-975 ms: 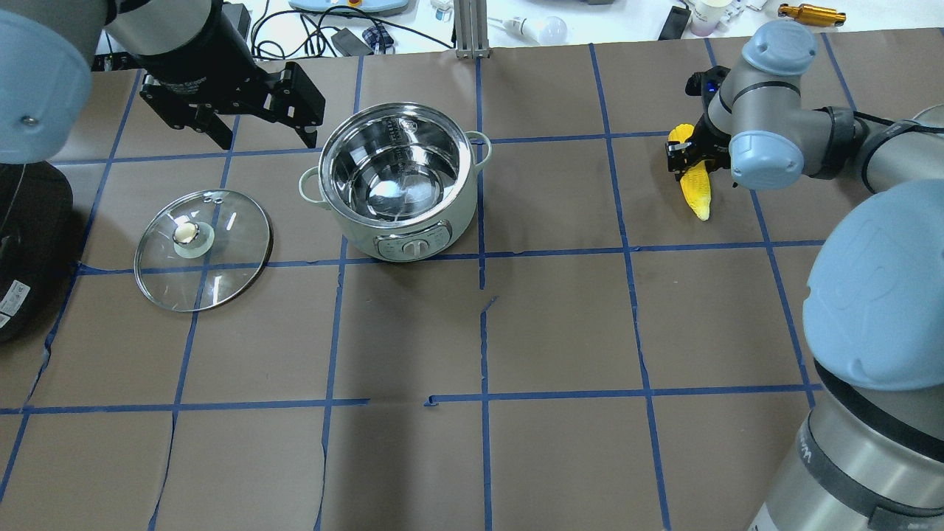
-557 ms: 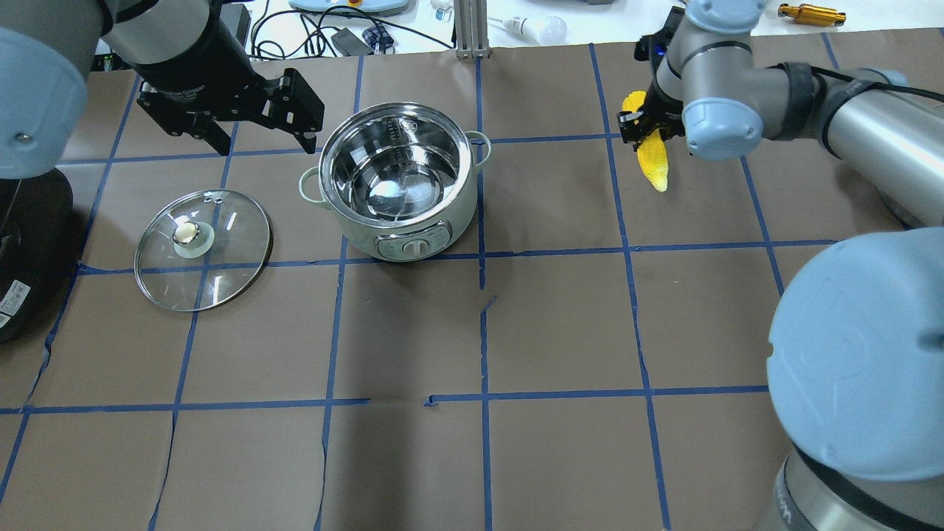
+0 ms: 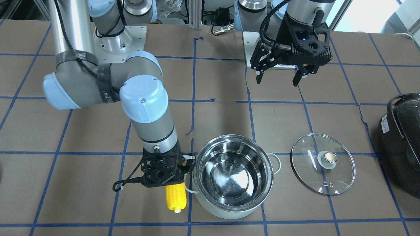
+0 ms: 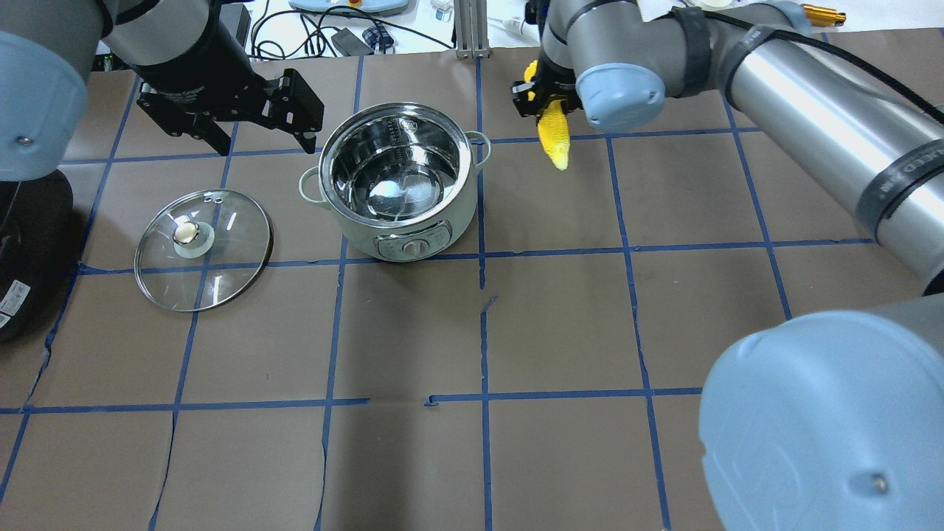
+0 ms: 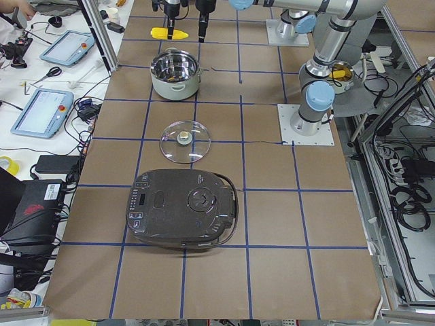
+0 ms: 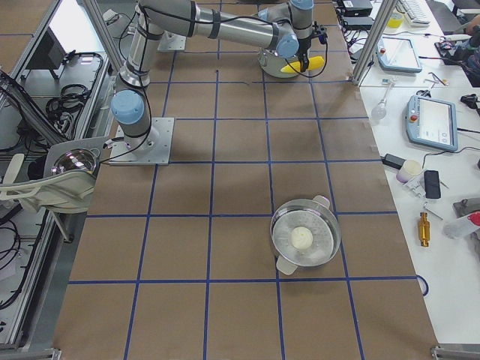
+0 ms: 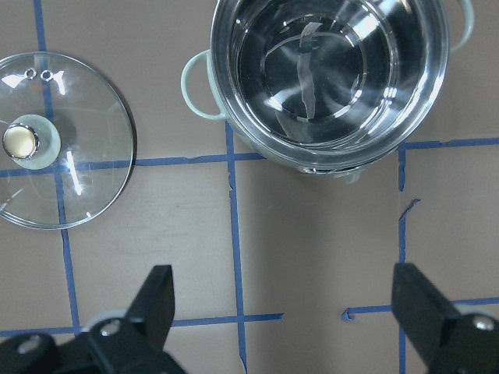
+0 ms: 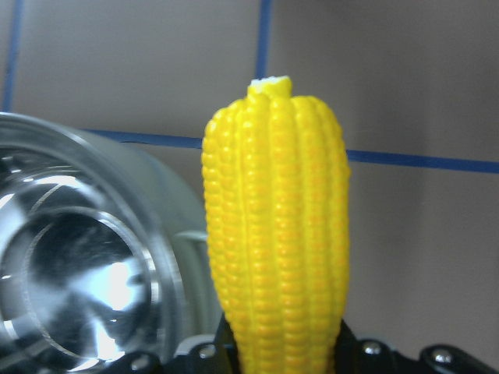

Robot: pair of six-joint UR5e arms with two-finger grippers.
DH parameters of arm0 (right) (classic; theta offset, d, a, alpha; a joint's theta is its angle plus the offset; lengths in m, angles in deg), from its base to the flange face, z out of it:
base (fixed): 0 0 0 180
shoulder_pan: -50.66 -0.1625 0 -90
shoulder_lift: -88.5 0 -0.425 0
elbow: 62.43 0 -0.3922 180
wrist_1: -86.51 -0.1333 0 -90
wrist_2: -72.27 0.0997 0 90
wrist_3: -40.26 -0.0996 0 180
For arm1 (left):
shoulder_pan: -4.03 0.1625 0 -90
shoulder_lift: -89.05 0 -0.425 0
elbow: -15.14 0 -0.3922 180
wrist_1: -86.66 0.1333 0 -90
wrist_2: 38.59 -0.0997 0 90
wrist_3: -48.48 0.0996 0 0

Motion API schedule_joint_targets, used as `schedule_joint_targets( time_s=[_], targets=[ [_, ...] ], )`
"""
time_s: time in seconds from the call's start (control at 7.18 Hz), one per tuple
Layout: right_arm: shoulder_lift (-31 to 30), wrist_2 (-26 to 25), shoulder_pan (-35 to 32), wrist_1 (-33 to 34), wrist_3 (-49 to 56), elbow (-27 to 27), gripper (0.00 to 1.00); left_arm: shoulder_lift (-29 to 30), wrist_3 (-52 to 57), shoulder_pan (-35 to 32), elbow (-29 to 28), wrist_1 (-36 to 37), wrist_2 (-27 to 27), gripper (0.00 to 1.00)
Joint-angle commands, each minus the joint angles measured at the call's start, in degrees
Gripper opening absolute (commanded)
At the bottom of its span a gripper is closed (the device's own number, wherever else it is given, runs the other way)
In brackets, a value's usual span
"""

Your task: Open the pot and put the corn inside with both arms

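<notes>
The mint-green pot [image 4: 354, 225] stands open and empty at the table's far middle; it also shows in the front view [image 3: 226, 213] and the left wrist view [image 7: 234, 132]. Its glass lid [image 4: 221, 273] lies flat on the table to the pot's left. My right gripper [image 4: 547, 109] is shut on the yellow corn [image 4: 556, 140] and holds it above the table, just right of the pot's rim. The corn [image 8: 277, 226] points tip outward beside the pot [image 8: 78, 288]. My left gripper [image 4: 265, 144] is open and empty, raised behind the lid and left of the pot.
A black appliance [image 4: 22, 243] with a handle sits at the table's left edge, near the lid. Cables and small items lie beyond the far edge. Another steel pot [image 6: 281, 259] stands at the table's right end.
My right arm has carried the corn leftward, from the right side of the table to just beside the pot. The left gripper has hardly moved and stays open.
</notes>
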Motion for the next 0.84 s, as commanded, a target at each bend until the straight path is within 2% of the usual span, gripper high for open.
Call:
schedule_joint_targets(
  time_s=[0.0, 0.28, 0.42, 0.56, 0.7],
  targets=[
    [1.86, 13.91, -2.71, 2.33, -3.03, -0.89, 0.16, -0.33, 0.0, -0.02, 0.61, 0.05, 0.0, 1.0],
    [4.67, 16.86, -3.15, 5.85, -3.11, -1.41, 0.17, -0.34, 0.26, 0.07, 0.52, 0.74, 0.08, 1.0],
    [5.73, 17.75, -3.5, 6.56, -3.03, -1.59, 0.28, -0.42, 0.0, 0.15, 0.52, 0.84, 0.08, 1.0],
    [6.35, 17.84, -3.59, 6.83, -2.94, -1.42, 0.77, -0.34, -0.09, 0.16, 0.52, 0.84, 0.17, 1.0],
    [6.44, 17.84, -3.59, 6.4, -2.94, -1.33, 1.0, -0.42, -0.17, 0.07, 0.61, 0.84, 0.08, 1.0]
  ],
)
